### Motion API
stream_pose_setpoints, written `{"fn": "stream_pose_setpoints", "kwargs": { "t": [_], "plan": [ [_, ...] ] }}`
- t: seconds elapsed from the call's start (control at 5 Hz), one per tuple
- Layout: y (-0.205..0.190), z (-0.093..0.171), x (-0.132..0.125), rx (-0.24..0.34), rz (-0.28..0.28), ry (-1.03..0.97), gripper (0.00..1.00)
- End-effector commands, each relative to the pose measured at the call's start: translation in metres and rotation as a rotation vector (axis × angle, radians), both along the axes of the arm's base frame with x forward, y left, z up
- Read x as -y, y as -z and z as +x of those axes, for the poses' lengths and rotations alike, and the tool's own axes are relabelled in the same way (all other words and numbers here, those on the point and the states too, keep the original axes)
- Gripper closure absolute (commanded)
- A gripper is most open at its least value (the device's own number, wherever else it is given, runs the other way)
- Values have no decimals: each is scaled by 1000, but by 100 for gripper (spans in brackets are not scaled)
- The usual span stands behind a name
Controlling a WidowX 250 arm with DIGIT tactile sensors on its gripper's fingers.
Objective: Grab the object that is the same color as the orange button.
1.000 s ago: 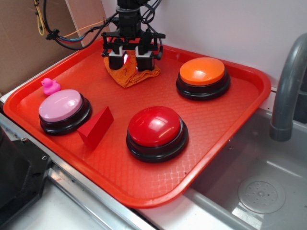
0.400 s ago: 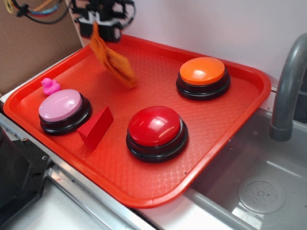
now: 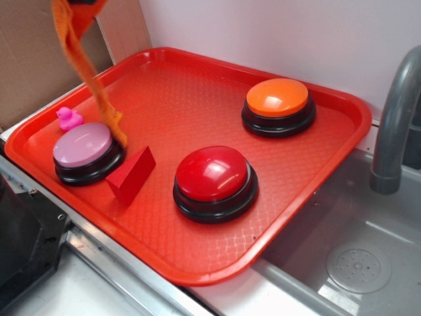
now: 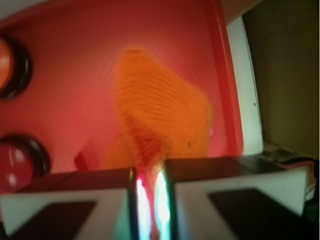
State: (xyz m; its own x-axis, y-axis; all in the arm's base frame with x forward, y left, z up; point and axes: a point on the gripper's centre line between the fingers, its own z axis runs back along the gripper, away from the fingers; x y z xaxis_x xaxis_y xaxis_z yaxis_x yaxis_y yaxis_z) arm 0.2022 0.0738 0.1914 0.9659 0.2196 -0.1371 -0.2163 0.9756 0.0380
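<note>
The orange knitted cloth [image 3: 84, 66] hangs in the air over the left side of the red tray [image 3: 197, 92], drawn out into a long, limp strip that runs from the top edge of the exterior view down to a loose end just above the pink-topped button [image 3: 84, 146]. In the wrist view the cloth [image 4: 155, 120] spreads out blurred below the gripper [image 4: 149, 192], whose two pads are pressed nearly together with only a thin glowing slit between them, the fabric's upper end pinched there. The gripper itself is out of the exterior view apart from a dark scrap at the top edge. The orange button [image 3: 277, 99] sits well apart at the tray's far right, its glossy dome on a black base. The red-topped button [image 3: 214, 176] is near the tray's middle front, the red wedge block [image 3: 131, 174] lies between it and the pink-topped button, and the pink rubber duck [image 3: 68, 118] stands by the tray's left rim. A grey faucet [image 3: 395, 118] rises over the sink [image 3: 355, 257] on the right.
</note>
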Motion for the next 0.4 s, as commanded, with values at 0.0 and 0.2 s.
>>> {"fn": "stream_pose_setpoints", "kwargs": {
  "t": [0.0, 0.2],
  "plan": [
    [-34, -42, -21, 1, 11, 163, 100],
    [-36, -48, -20, 16, 30, 158, 100]
  ]
}}
